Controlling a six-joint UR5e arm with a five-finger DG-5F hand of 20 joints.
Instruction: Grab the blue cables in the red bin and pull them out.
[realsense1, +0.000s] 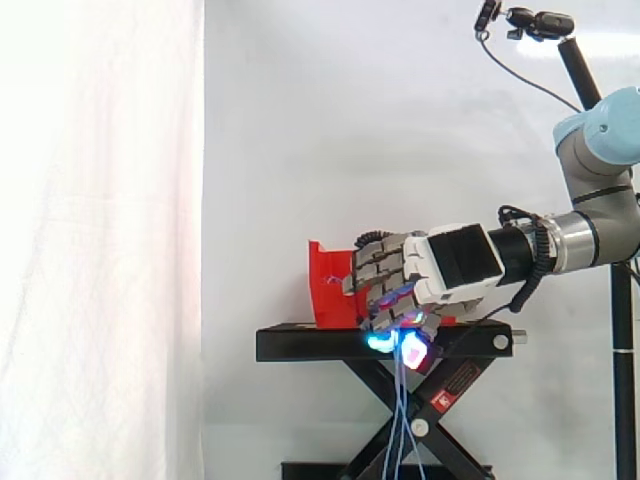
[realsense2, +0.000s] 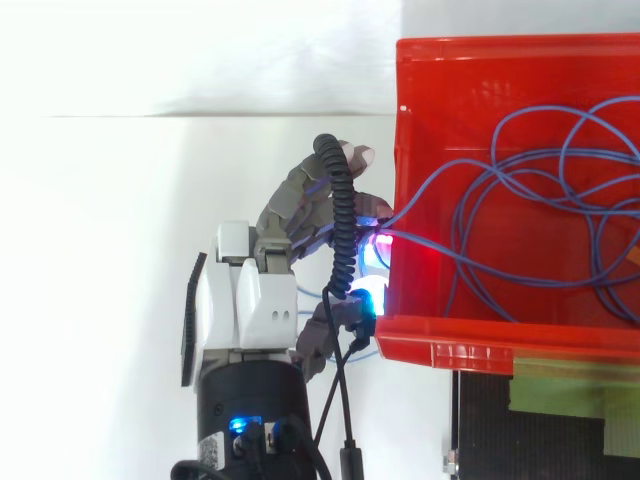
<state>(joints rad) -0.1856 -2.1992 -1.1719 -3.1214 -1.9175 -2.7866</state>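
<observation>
In the top view the red bin (realsense2: 470, 70) holds a loose tangle of thin blue cables (realsense2: 540, 170). Some strands run over the bin's left wall into my hand (realsense2: 250, 300), which sits just outside that wall. Its fingers are curled and pinch the strands, with the pads glowing cyan and magenta. In the side view my hand (realsense1: 455, 265) hangs level in front of the red bin (realsense1: 328, 285), fingers curled downward. Blue cables (realsense1: 403, 420) drop from the fingertips (realsense1: 412, 348) past the stand towards the floor.
The bin rests on a black scissor stand (realsense1: 300, 343) to the right of a white curtain (realsense1: 100, 240). A camera on a black pole (realsense1: 540, 22) stands at the upper right, behind my arm. Open room lies left of the bin in the top view.
</observation>
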